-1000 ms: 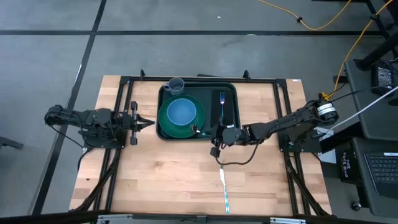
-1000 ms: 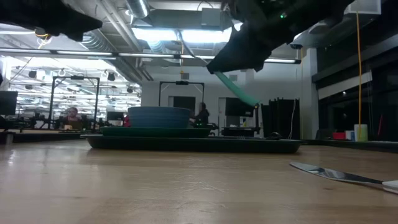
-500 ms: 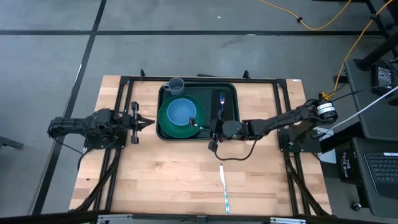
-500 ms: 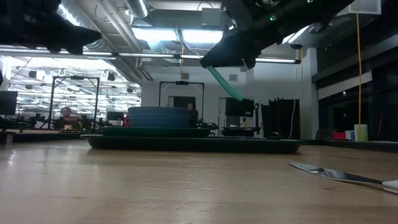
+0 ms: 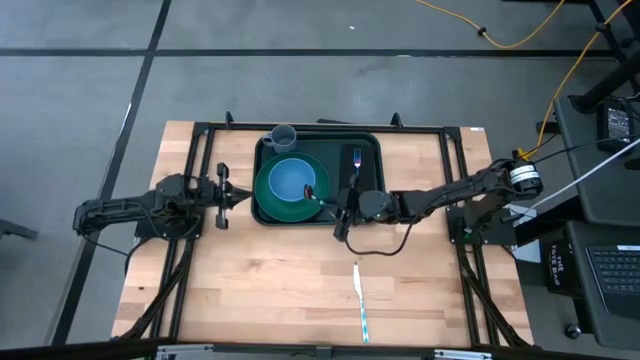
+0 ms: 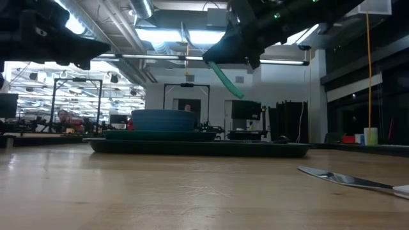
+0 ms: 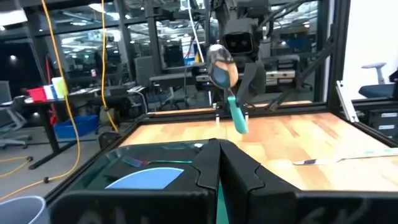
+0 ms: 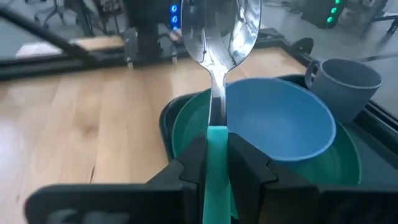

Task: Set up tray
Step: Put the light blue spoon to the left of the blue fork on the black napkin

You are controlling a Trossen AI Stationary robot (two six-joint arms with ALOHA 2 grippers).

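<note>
- Centrally, the tray (image 5: 372, 145) lies flat on the table (image 5: 280, 290), beyond the right gripper's (image 5: 343, 209) fingertips, carrying a green plate (image 5: 268, 203), blue bowl (image 5: 292, 180), cup (image 5: 283, 136) and fork (image 5: 356, 166).
- Right gripper's fingers pinch a spoon (image 8: 219, 43) by its teal handle, bowl end hovering above the blue bowl.
- Left gripper (image 5: 228, 194): fingers pressed together, empty, just beside the tray's rim.
- Handling, judged: the tray looks stiff, light and smooth plastic; take hold at the raised rim.
- A knife (image 5: 360, 300) lies well apart.
- No legible writing or brands.

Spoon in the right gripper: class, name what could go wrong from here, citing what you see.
The right gripper holds the spoon only by its green handle near the neck, so it may swing or slip. It hangs above the blue bowl on the green plate; a drop could strike them. The fork already lies in the tray, leaving little free space there.
</note>
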